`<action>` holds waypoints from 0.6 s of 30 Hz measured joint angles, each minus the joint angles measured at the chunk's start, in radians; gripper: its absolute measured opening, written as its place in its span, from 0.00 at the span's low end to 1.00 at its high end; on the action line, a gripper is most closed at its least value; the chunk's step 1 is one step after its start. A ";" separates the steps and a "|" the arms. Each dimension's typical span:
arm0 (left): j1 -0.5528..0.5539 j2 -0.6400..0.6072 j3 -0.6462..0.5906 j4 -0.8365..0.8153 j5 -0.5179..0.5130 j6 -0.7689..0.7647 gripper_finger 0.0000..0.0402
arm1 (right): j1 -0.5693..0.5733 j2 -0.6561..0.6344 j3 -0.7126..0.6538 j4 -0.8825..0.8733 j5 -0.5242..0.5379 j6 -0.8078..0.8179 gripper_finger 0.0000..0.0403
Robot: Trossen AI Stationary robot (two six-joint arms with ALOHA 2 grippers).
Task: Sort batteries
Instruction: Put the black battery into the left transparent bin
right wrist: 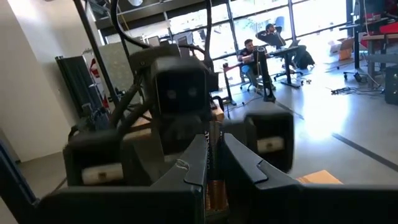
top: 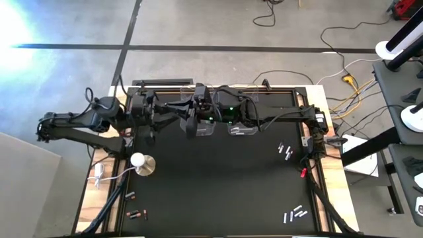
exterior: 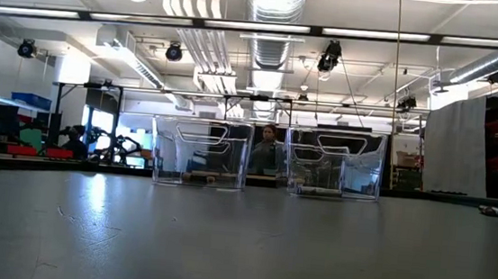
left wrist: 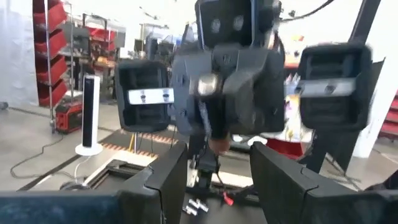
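Note:
My right gripper point(right wrist: 214, 146) reaches from the table's right to above the left clear bin point(top: 198, 129) and is shut on a dark, copper-tinted battery point(right wrist: 214, 190). My left gripper point(left wrist: 217, 171) faces it from the left over the same bin, open and empty. In the low view the left bin point(exterior: 201, 153) holds dark batteries and the right bin point(exterior: 335, 165) silvery ones. Silvery batteries lie at the right point(top: 285, 151) and near right point(top: 297, 213) of the mat. Dark ones point(top: 135, 213) lie near left. Both grippers are above the low view's frame. My right gripper pinches the copper-tinted battery point(right wrist: 214, 193) between its two fingers, in the narrow gap between them. The fingers run about level, pointing toward the table's left. The battery is lifted clear of the table. Which part of it the fingers are on is hidden by the fingers.
A white round-based knob point(top: 141, 162) stands at the mat's left and a small red object point(top: 303, 173) at its right. The mat's middle point(top: 218, 178) is bare. People sit at desks in the room beyond point(right wrist: 255, 53).

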 joint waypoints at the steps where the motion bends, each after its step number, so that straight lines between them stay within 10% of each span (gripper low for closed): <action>1: 0.000 0.009 0.000 0.005 0.000 0.000 0.38 | 0.000 0.000 0.000 0.000 0.000 0.000 0.06; 18: 0.031 0.006 0.000 0.013 0.066 -0.083 0.38 | 0.000 0.000 -0.002 -0.032 0.000 -0.009 0.06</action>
